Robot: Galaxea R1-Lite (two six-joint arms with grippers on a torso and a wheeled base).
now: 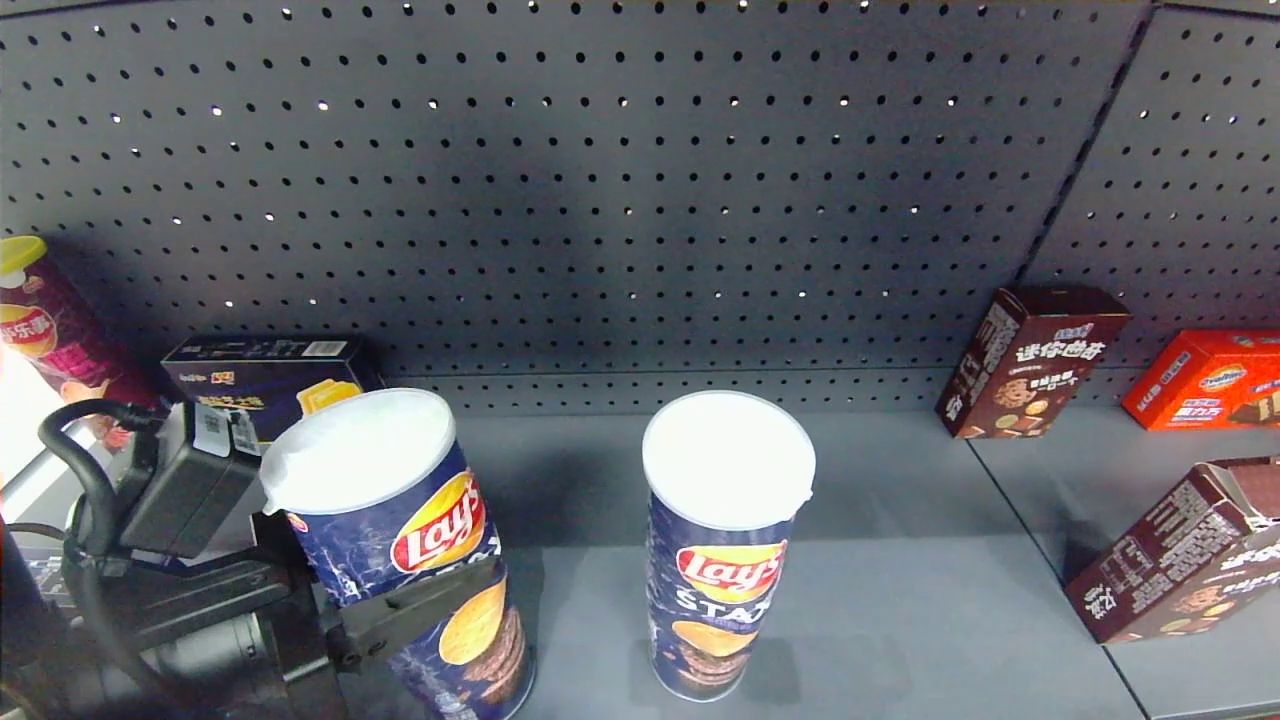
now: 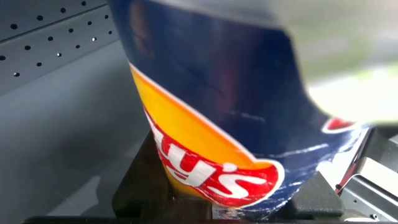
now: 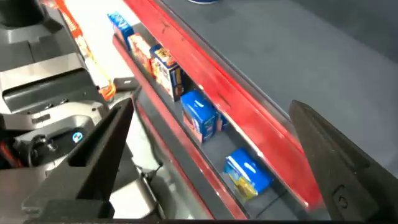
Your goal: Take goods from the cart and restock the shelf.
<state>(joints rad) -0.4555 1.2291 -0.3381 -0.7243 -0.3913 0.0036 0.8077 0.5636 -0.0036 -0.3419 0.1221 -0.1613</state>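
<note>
Grey shelf (image 1: 900,600), left gripper (image 1: 400,595) clamping tilted chip can (image 1: 435,530), base cut off, right gripper (image 3: 217,158) spread empty.

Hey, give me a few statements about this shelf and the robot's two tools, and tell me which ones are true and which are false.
1. The left tool grips a blue chip can. True.
2. The second can lies on its side on the shelf. False: it stands upright.
3. The right tool holds a box. False: it is open, with nothing between its fingers.
4. An orange box sits at the far right of the shelf. True.
</note>
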